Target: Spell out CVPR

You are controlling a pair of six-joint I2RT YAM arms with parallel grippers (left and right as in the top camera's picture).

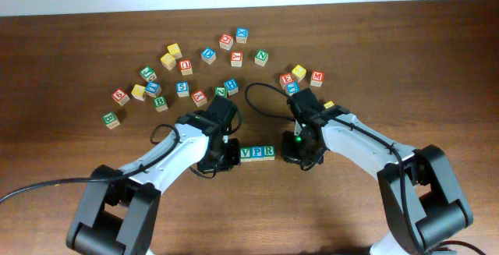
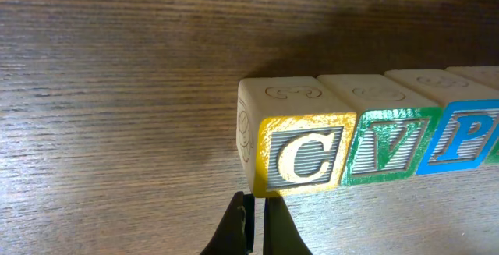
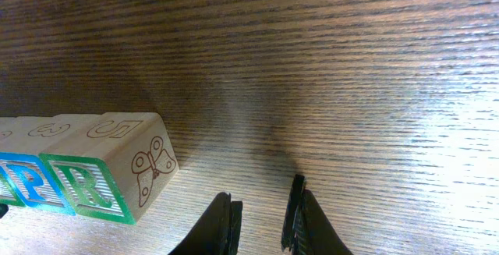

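Evidently to read as a word, C (image 2: 300, 157), V (image 2: 387, 150), P (image 2: 460, 142) and R (image 3: 82, 186) stood touching in a row on the counter (image 1: 70, 44), just below frame centre overhead, left jaws clenched empty by C, right jaws released beside R.

**Four letter cubes, one touching row**

The small wooden cube with a yellow-framed C (image 2: 300, 157) stands at the left end of a straight row on the table (image 1: 62, 68), near the middle. The green V cube (image 2: 390, 150), blue P cube (image 2: 460, 139) and green R cube (image 3: 86, 185) follow rightward. All lie flat, letters facing up. A butterfly outline marks the R's right side.
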